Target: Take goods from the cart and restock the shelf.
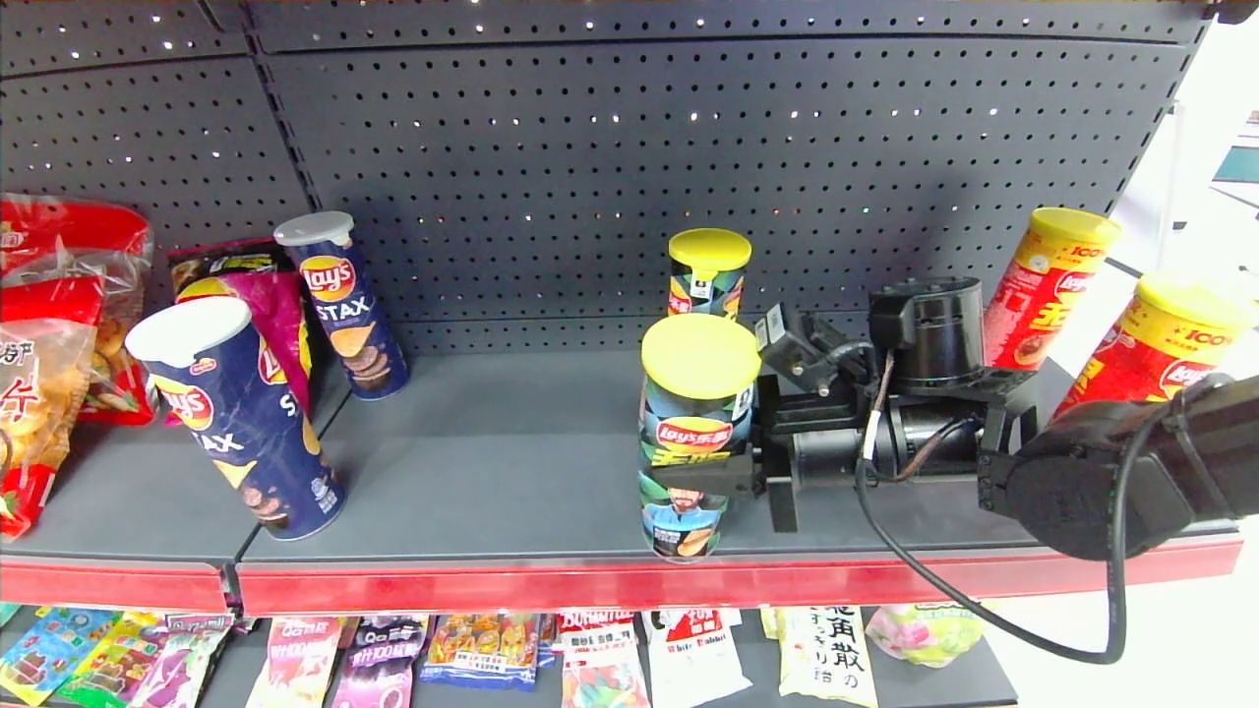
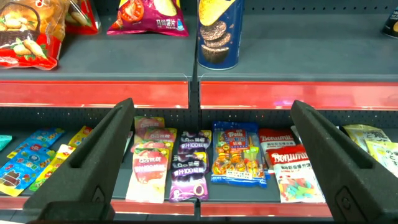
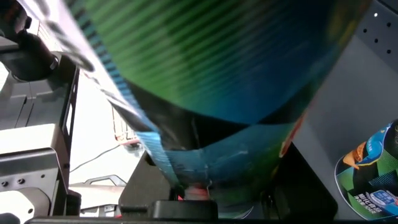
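The shelf is the big thing here: grey deck, red front lip, dark pegboard back. Under it there's a lower tier lined with flat candy packets lying side by side.

The right gripper comes in from the robot's right and is opening sideways around the middle of the yellow-lidded can. One finger crosses the front of the can and the other is hidden behind it. The can stands upright at the front of the shelf, just behind the red lip, and its base looks like it's down on the deck. Up close in the right wrist view, that can takes up most of the picture.

The left gripper sits lower, facing the lower tier. Its fingers are spread wide with nothing between them.

On the far left, a pile of snack bags leans against the back. Next to them are two blue cans, the front one standing upright and the rear one near the pegboard. Two red cans with yellow lids stand on the right end. A second yellow-lidded can is right behind the one at the right gripper.
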Controlling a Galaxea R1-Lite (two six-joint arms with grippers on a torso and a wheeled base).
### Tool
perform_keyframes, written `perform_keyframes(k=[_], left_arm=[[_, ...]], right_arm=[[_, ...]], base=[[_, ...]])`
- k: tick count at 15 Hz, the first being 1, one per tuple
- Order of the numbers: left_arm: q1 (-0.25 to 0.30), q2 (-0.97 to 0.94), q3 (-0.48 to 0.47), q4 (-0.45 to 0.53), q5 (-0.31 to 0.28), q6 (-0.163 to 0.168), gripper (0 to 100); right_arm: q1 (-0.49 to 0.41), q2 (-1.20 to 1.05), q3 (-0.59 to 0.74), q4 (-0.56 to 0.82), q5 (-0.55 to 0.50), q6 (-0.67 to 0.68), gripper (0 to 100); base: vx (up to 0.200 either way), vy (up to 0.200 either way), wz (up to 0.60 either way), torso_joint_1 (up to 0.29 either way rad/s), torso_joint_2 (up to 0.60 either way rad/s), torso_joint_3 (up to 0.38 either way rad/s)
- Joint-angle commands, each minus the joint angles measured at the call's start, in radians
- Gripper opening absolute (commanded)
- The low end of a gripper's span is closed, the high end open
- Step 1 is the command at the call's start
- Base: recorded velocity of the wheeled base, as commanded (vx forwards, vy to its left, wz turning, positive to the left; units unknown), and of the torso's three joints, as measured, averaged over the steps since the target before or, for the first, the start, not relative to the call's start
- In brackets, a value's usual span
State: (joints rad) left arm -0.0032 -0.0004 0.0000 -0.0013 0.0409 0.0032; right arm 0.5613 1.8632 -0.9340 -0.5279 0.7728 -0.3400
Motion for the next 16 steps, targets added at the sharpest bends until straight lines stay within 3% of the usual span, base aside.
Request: perform_keyframes(k=[1,12,16], left_arm=[[0.000,0.000,0.000,0.000,0.001,0.000,100],[0.000,0.000,0.000,0.000,0.001,0.000,100],[0.000,0.000,0.000,0.000,0.001,0.000,100]], right_arm=[[-0.001,0.002,0.003,0.002,-0.001,-0.001,100],[-0.009,-0.053,0.032,0.006,-0.082,0.041,100],[-0.027,-0.105,0.098,0.006,-0.099,0.041,100]], base=[[0.000,0.000,0.00,0.000,0.00,0.000],[0.000,0.000,0.00,0.000,0.00,0.000],[0.000,0.000,0.00,0.000,0.00,0.000]])
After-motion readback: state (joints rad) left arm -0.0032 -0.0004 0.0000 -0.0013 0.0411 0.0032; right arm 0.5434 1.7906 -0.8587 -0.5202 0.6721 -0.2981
